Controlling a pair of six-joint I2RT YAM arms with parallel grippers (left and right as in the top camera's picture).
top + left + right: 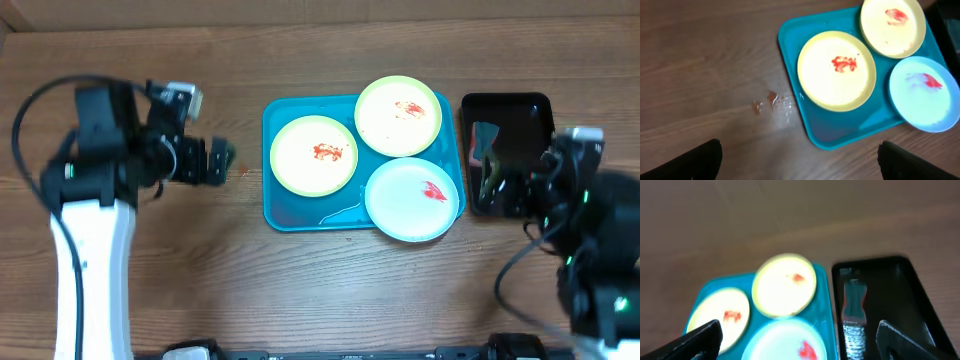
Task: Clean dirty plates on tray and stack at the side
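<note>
- Plainly, you were at the very start: all three plates lay dirty on the blue tray, none wiped and none stacked at the side.
- One green-rimmed plate sat at the tray's left, a second green-rimmed plate at the far right corner, and the pale blue plate at the near right, hanging over the rim. Each had a red smear.
- Your left tool hovered beside the tray's left edge with its fingers wide apart and nothing between them.
- Your right tool was likewise spread and empty, near the black tray.
- That black tray held what looked like a brush; blur kept me from being sure.
- Next, I judged, you needed to fetch that cleaning item with the right tool, then steady a plate with the left while wiping.
- Light plastic plates would likely slide if scrubbed unsupported.
- Your bench was brown wood grain, with a small wet reddish spot just left of the tray; no other part of the room showed.
</note>
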